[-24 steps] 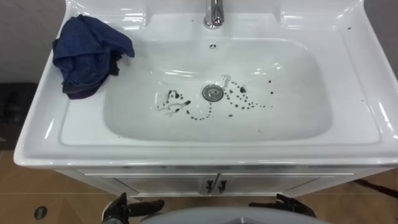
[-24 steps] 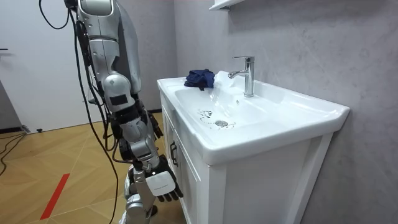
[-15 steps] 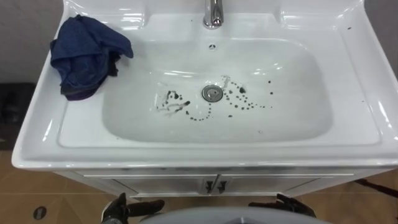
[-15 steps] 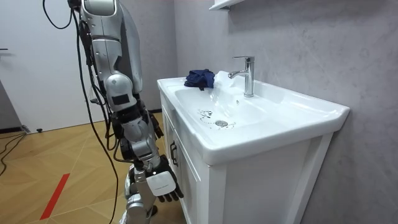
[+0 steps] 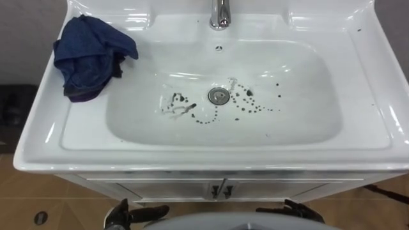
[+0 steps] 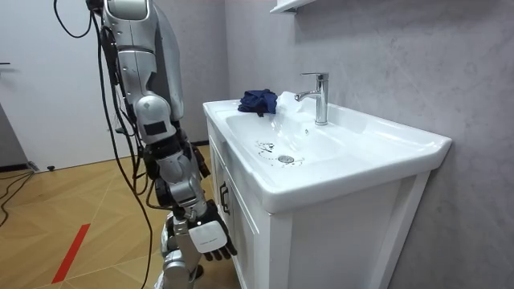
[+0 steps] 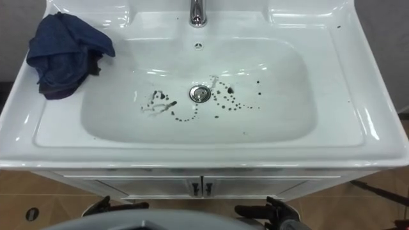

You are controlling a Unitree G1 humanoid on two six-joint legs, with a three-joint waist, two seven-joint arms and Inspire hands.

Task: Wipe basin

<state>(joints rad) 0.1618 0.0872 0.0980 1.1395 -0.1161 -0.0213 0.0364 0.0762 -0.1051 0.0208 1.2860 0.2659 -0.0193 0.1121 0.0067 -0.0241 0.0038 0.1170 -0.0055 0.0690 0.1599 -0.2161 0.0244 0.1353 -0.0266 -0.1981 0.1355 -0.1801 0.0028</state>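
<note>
Centrally, a white basin sits on a white cabinet, with the tap at the middle of its back rim. The bowl is soiled: dark spots and smears lie scattered on both sides of the drain, and a few more reach toward the bowl's right side. A crumpled dark blue cloth rests on the flat rim at the back left corner, its edge hanging slightly over the bowl; it is well apart from both hands.

In the room view the robot stands upright on the wooden floor, close to the cabinet front and facing the basin. Its arms are lowered, below the level of the rim. The right hand hangs beside the cabinet front, fingers loosely relaxed and holding nothing. The left hand shows partly behind the right forearm, near the cabinet's upper edge; its state cannot be told. A grey wall rises behind the tap.
</note>
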